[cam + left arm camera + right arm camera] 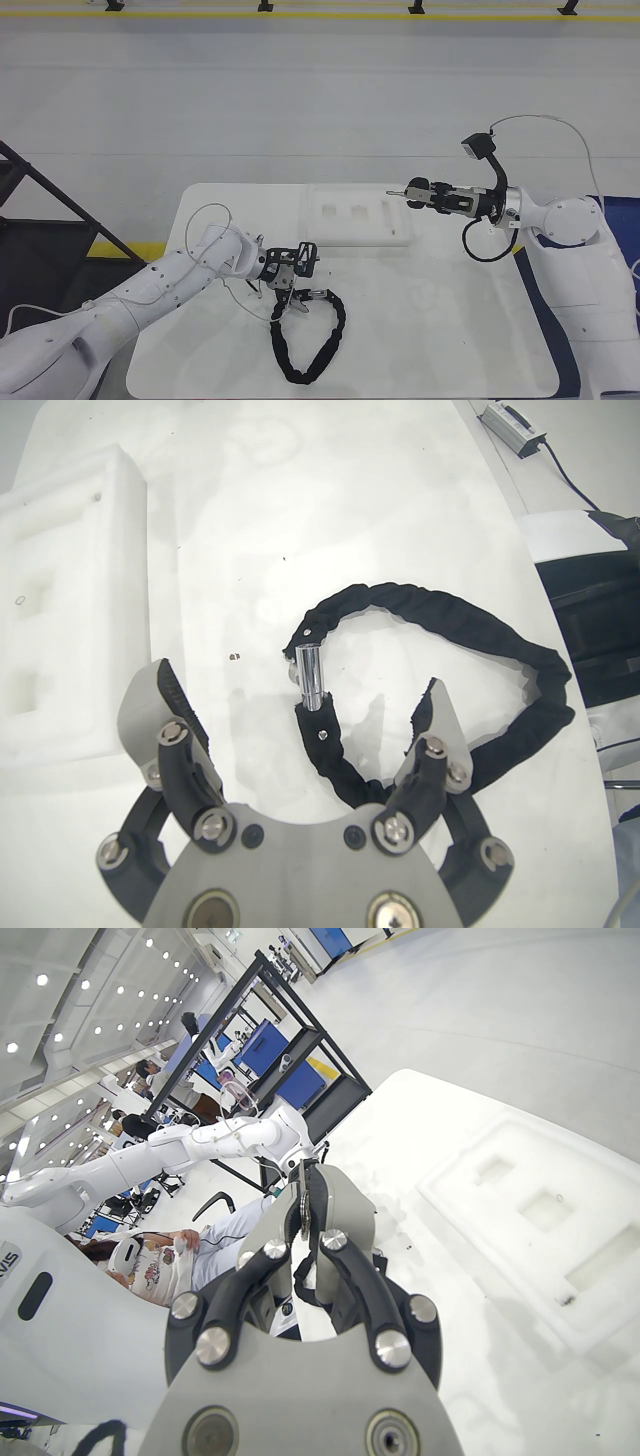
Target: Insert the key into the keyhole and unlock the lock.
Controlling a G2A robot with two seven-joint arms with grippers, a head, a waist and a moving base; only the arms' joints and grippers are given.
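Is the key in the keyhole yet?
Out. The right gripper grips the key near the foam tray, apart from the chain lock under the open left gripper.

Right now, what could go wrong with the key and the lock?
1. The lock lies loose on the table, between the open fingers of the left gripper. If the key pushes it, it could slide or roll away.
2. The right gripper pinches the small key up in the air, far from the lock. The key might twist, slip out, or miss the hole.
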